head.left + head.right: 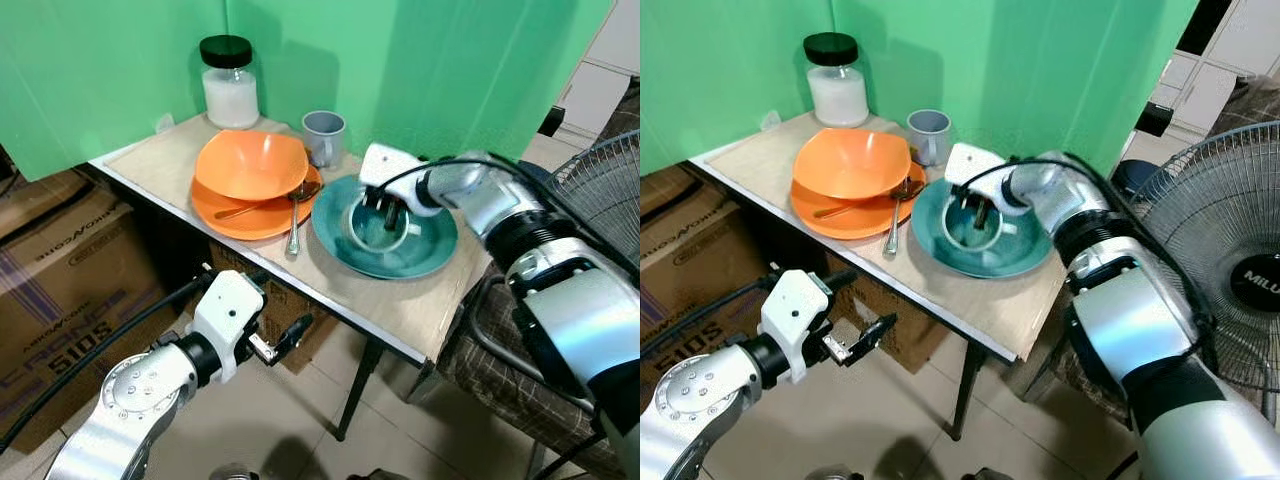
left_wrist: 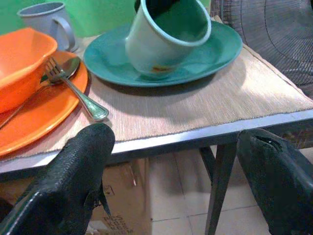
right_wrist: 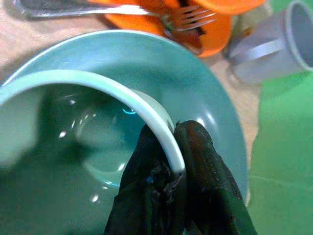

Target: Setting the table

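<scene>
Teal cup (image 1: 375, 225), tilted on the teal plate (image 1: 430, 250) near the worktop's (image 1: 400, 310) right edge, is pinched by its rim in my right gripper (image 3: 171, 171); next I judge I should stand it upright.

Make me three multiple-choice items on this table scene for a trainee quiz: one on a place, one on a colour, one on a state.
1. Where is the teal cup?
A. on the teal plate
B. in the orange bowl
C. on the floor

2. What colour is the jar's lid?
A. white
B. black
C. orange

3. How is the right pincer?
A. open above the table
B. shut on the fork
C. shut on the teal cup's rim

Answers: 1 A, the tilted cup sits on the plate; 2 B, the lid is dark; 3 C, its fingers pinch the rim.
</scene>
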Controlling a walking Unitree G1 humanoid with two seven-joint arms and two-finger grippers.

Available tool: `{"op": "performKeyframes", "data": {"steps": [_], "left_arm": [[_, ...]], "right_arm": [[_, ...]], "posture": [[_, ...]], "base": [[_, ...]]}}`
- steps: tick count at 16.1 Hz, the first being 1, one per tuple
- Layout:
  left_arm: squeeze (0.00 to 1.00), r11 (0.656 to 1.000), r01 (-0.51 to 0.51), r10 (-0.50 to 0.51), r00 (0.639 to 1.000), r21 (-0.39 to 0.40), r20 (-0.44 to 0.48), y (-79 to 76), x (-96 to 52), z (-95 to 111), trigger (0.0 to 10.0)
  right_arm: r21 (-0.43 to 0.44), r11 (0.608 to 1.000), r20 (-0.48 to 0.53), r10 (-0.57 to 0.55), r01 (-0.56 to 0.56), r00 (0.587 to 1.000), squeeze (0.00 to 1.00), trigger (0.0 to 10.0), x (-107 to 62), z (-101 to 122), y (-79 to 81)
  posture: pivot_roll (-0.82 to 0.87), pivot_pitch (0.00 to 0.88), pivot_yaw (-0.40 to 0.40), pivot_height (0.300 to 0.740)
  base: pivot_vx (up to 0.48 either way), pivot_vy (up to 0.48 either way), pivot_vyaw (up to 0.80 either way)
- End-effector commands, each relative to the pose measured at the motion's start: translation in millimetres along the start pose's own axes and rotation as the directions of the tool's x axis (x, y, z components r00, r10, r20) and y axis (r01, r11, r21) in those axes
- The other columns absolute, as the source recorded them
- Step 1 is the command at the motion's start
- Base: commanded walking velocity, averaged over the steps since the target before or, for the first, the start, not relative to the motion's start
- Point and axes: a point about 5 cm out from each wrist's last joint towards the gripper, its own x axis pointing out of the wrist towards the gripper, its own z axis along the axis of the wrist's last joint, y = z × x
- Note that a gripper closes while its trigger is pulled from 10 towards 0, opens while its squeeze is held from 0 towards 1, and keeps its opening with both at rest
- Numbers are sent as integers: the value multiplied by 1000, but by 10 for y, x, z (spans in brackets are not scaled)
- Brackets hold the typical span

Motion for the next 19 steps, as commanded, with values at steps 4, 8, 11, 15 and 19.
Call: {"op": "performKeyframes", "data": {"steps": [4,8,11,15,19], "left_arm": [[0,1000,5,-5,1000,4,-6,-26,-13,-18,10000],[0,1000,5,-5,1000,6,-10,-18,-15,-43,10000],[0,1000,5,-5,1000,5,-11,-10,-14,-56,10000],[0,1000,-4,4,1000,14,-11,11,-20,-64,10000],[0,1000,-14,14,1000,20,-2,39,-26,-42,10000]], "right_arm": [[-23,1000,-15,8,-8,1000,463,10000,-38,88,-72],[-2,1000,23,-5,5,1000,1000,10000,-83,150,-137],[5,1000,34,-3,2,999,1000,10000,-130,162,-183],[50,998,122,-30,24,992,1000,10000,-312,160,-335],[202,973,213,-157,114,964,1000,10000,-434,-135,-368]], "posture": [[101,0,-97,740],[101,0,-96,740],[103,0,-95,740],[111,0,-97,740],[115,0,-90,740]], "base": [[0,0,0],[0,0,0],[0,0,0],[0,0,0],[0,0,0]]}}
